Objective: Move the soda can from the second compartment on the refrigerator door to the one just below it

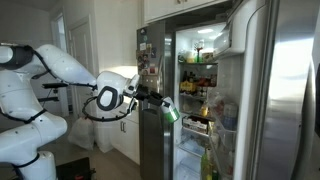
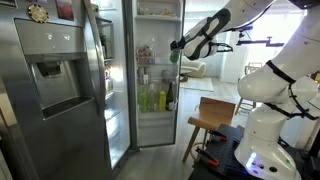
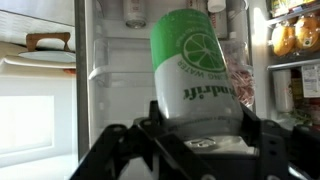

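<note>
With the small green cylindrical soda can (image 3: 195,75) clamped between the jaws of the black gripper (image 1: 163,104), closed on its sides, and the white-lined stainless-steel refrigerator door (image 3: 120,70) ahead of the jaws, removal is judged done and placement below is left.

Clamped at a tilt between the jaws of the gripper (image 1: 167,109): the soda can (image 3: 195,70), in mid-air before the open refrigerator (image 1: 190,150). Right of it in an exterior view, the open refrigerator door (image 1: 285,95), bins (image 1: 225,110) along its inner side; left of it, a narrow door (image 1: 150,60), with the arm (image 1: 120,95) reaching across in front. Behind the can in the wrist view, a recessed panel (image 3: 115,100); further right, stocked shelves (image 3: 290,40). In an exterior view, bottles (image 2: 155,100) in a row low on the inside of the open refrigerator door, a stool (image 2: 213,115) between refrigerator and robot base (image 2: 265,135).
</note>
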`<state>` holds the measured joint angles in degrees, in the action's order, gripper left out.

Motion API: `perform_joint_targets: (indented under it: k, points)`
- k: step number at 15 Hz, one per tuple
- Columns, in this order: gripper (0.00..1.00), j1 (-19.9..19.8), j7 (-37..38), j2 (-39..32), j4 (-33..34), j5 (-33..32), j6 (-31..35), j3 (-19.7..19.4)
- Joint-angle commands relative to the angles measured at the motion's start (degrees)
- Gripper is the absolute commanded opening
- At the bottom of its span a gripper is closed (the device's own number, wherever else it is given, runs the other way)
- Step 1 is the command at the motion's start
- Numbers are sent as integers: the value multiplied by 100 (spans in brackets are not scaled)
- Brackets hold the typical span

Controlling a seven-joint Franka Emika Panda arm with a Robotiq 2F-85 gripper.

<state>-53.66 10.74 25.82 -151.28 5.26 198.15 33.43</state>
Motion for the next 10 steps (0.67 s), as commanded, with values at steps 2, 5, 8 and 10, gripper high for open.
perform_joint_targets:
  k: [2,5,8,10]
  points:
    - [73,9,0,-29,-13,0,0,0]
    - [73,10,-1,-36,-12,0,0,0]
    - [73,11,-1,-36,-12,0,0,0]
    - [48,-7,21,-14,9,19,-16,28]
